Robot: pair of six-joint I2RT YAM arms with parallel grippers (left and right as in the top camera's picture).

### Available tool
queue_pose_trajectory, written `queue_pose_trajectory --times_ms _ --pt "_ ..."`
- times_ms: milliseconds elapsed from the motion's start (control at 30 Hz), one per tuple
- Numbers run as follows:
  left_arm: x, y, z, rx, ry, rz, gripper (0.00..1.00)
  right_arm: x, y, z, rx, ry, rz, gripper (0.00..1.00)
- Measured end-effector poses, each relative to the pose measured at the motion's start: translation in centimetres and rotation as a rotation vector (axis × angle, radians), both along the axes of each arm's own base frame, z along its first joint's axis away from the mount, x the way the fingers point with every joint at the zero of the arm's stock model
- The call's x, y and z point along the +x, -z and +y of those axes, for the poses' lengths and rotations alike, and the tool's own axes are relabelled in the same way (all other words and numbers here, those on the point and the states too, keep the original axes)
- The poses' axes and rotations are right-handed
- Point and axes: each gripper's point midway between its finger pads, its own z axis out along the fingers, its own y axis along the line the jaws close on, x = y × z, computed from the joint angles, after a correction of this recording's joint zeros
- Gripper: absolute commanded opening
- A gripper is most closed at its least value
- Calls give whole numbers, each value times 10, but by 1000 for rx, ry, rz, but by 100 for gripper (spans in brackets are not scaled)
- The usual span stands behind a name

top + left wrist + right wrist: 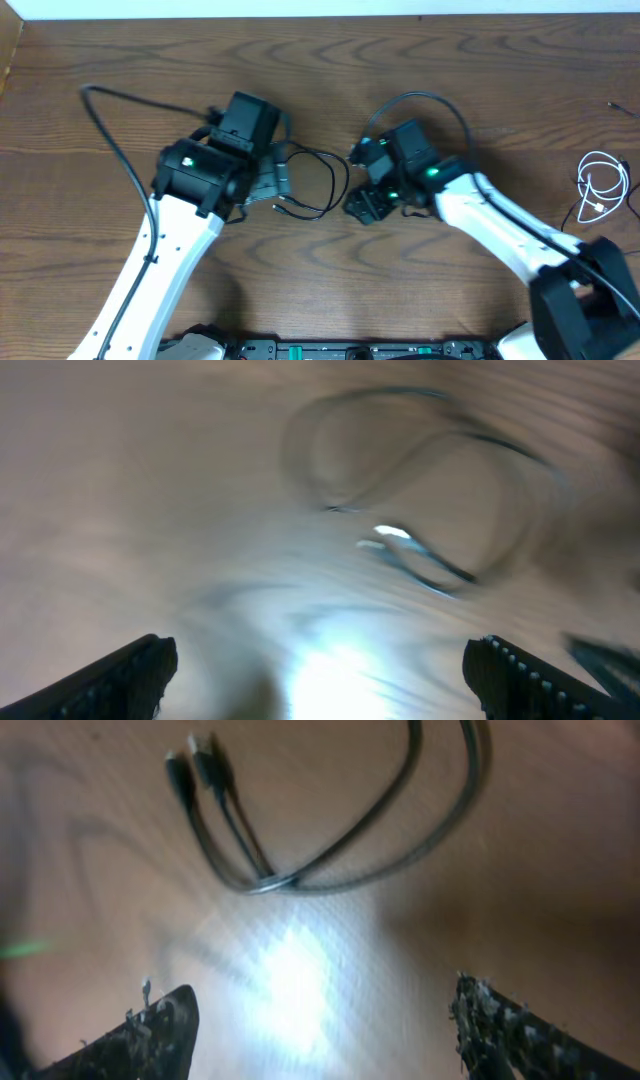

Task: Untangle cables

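One black cable (262,883) between left tool (268,178) and right tool (362,206), white cable (598,204) apart

Looped cable (345,175) lies mid-table (480,90). Left gripper (268,180) sits just left of it, right gripper (363,205) just right. Second cable (600,187) lies well right of it, near the table's edge.

The left wrist view shows the black cable (445,572) badly blurred.
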Motion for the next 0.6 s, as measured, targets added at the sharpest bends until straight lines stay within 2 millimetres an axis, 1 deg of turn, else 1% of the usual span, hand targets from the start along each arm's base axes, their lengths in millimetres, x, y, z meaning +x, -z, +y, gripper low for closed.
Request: queue_pose_trajectory --times_ms 133,167,200,233,300,367,433,500,600 --pt "-4 -2 46 61 -231 -6 98 18 7 21 -6 4 -105 78" --pt "-5 -2 56 61 -280 -7 98 22 8 23 -8 10 -127 76" --pt "-6 -2 67 59 -332 -6 98 23 8 28 -6 6 -143 72" --pt "-7 -2 76 51 -379 -5 99 24 9 30 -10 6 -153 70" --pt "-11 -3 92 28 -457 -5 98 19 11 31 -31 -2 -129 67" --pt "-15 -3 105 -7 -527 -4 98 9 8 31 -66 -13 -63 68" --pt "-19 -3 114 -39 -581 -7 98 10 -7 33 -88 -13 -24 72" --pt "-22 -3 120 -58 -617 -3 98 17 -33 39 -92 -13 -10 72" --pt "-26 -2 126 -71 -646 7 98 32 -76 52 -64 -6 -34 72"
